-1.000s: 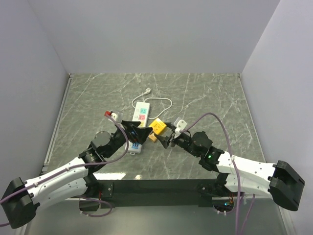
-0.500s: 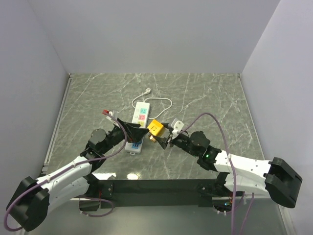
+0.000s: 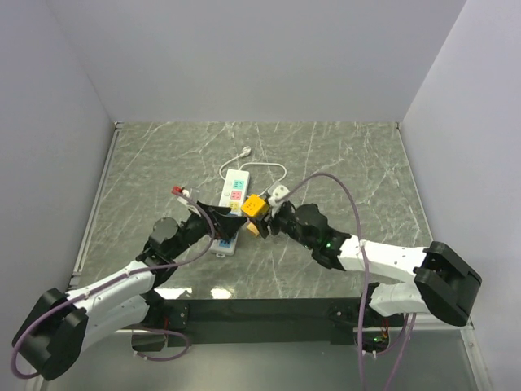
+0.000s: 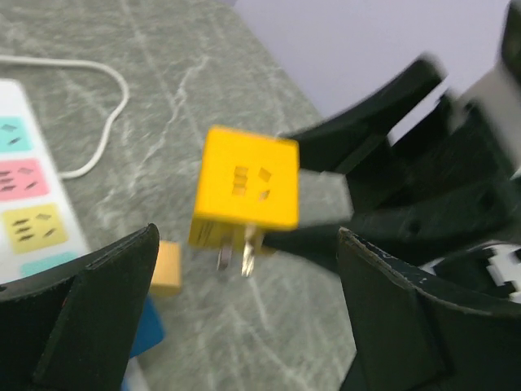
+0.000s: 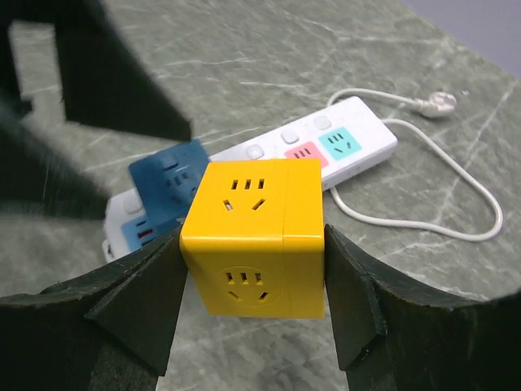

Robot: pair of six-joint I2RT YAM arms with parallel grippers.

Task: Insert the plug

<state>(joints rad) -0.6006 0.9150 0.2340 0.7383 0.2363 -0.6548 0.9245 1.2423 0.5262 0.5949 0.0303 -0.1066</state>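
Observation:
My right gripper is shut on a yellow cube plug and holds it above the table, just right of the white power strip. In the right wrist view the cube sits squarely between the fingers, with the strip behind it. A blue cube stands on the strip's near end. In the left wrist view the yellow cube hangs with its metal prongs pointing down, clear of the table. My left gripper is open and empty, beside the strip's near end.
A small tan block lies on the table below the yellow cube, next to the strip. The strip's white cord loops to its own plug farther back. Grey walls enclose the marble table.
My right gripper has carried the yellow cube left and away from me, closer to the power strip. My left arm has drawn back slightly to the left, its gripper staying open.

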